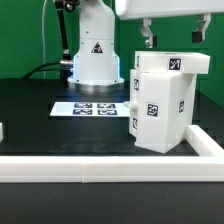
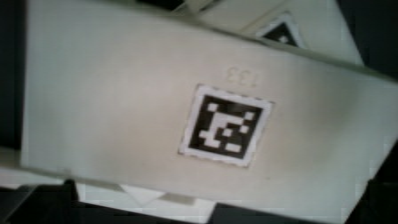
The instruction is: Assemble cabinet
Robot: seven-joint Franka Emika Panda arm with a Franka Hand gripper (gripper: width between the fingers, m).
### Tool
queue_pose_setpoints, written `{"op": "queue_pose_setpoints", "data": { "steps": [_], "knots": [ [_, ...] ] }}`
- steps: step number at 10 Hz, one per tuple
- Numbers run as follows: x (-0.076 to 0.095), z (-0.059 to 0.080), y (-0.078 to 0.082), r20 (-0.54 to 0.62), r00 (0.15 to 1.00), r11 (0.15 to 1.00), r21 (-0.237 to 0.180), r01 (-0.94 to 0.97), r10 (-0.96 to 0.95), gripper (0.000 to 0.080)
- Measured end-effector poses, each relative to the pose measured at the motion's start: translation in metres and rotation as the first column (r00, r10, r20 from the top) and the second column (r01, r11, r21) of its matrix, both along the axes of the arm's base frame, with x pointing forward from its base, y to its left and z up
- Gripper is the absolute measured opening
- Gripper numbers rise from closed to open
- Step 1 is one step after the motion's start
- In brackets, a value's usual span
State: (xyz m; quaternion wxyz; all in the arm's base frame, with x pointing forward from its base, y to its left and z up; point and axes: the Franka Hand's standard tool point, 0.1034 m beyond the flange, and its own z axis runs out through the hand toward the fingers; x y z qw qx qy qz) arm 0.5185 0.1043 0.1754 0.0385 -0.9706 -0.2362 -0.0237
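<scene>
The white cabinet [image 1: 160, 100] stands upright on the black table at the exterior view's right, with square tags on its top and sides. My gripper [image 1: 174, 40] hangs just above its top. Its two dark fingers [image 1: 148, 40] are spread wide, with nothing between them and clear of the top. In the wrist view the cabinet's top panel [image 2: 125, 90] fills the picture, slightly blurred, with one tag [image 2: 222, 125] near the middle. My own fingertips show at the bottom corners of that view.
The marker board [image 1: 95, 107] lies flat on the table to the left of the cabinet in the exterior view. The arm's white base [image 1: 92, 55] stands behind it. A long low white rail [image 1: 100, 165] runs along the front and turns back at the right.
</scene>
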Motion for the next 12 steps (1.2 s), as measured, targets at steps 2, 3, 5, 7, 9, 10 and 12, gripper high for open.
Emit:
{"op": "queue_pose_setpoints", "data": {
  "steps": [2, 3, 5, 7, 9, 10, 12],
  "knots": [
    [0.005, -0.001, -0.001, 0.004, 0.991, 0.990, -0.029, -0.137, 0.137, 0.0797],
    [0.004, -0.001, -0.002, 0.006, 0.980, 0.979, -0.032, -0.201, 0.201, 0.0797],
    [0.004, -0.001, -0.003, 0.012, 0.944, 0.944, -0.038, -0.329, 0.329, 0.0797],
    [0.003, -0.002, -0.002, 0.018, 0.871, 0.870, -0.046, -0.490, 0.491, 0.0797],
    [0.000, -0.004, 0.005, 0.017, 0.747, 0.746, -0.057, -0.663, 0.665, 0.0797],
    [-0.001, -0.005, 0.006, 0.016, 0.695, 0.694, -0.063, -0.717, 0.719, 0.0797],
    [-0.001, -0.006, 0.006, 0.016, 0.617, 0.616, -0.068, -0.785, 0.787, 0.0797]
  ]
}}
